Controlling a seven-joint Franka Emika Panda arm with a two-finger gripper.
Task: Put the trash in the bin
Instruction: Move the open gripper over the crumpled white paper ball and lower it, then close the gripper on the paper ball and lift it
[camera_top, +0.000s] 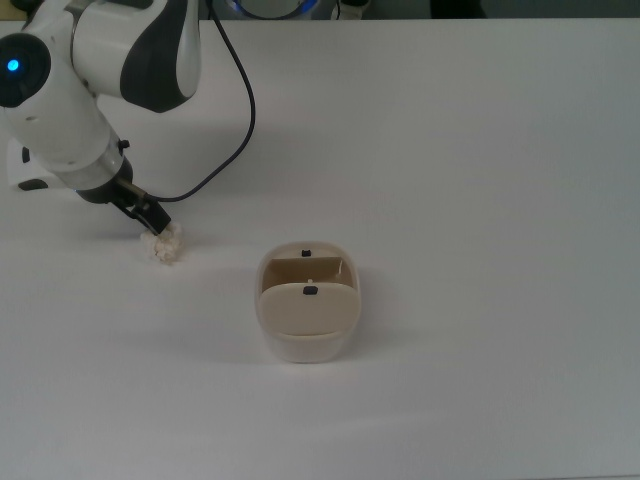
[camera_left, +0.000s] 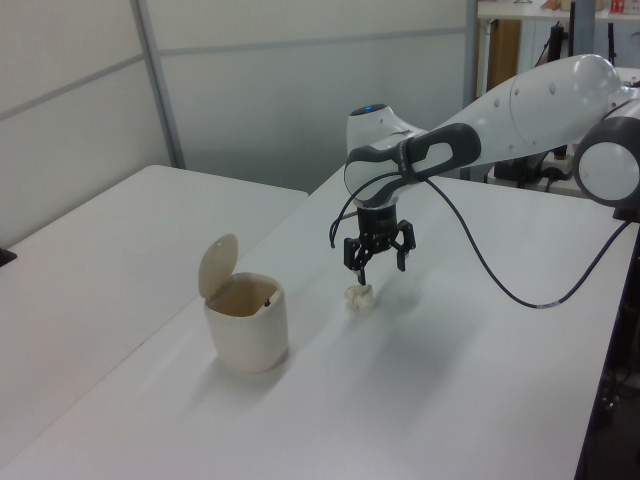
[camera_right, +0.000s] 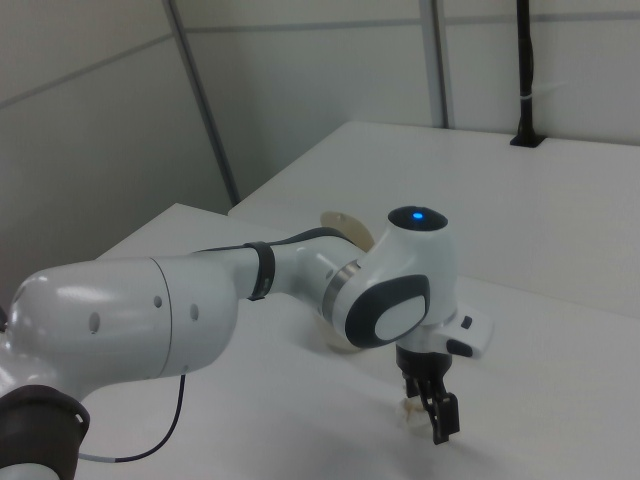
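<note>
On the top view's left, the hand (camera_top: 152, 222) hangs right over the trash (camera_top: 165, 243), a small off-white lumpy wad lying on the white tabletop (camera_top: 480, 200). In the left view its two fingers are spread apart, one just above the wad and the other off to its right, and they grip nothing yet. The tips look to be at about the height of the wad's top, so I'd say the grasp is only just being set up.

To do this well, I'd want the hand to sink a little further, so the fingers straddle the wad's middle rather than pinching its crumbly top, and to stop short of scraping the tabletop. It should close gently; a loose paper lump could squash or slip out sideways.

Further toward the top view's right, well apart from the wad, stands the bin (camera_top: 307, 318), cream and rounded, with its flap lid tipped up and the mouth open. The carry should therefore be short, and releasing low over that opening would keep the wad from bouncing off the rim.
</note>
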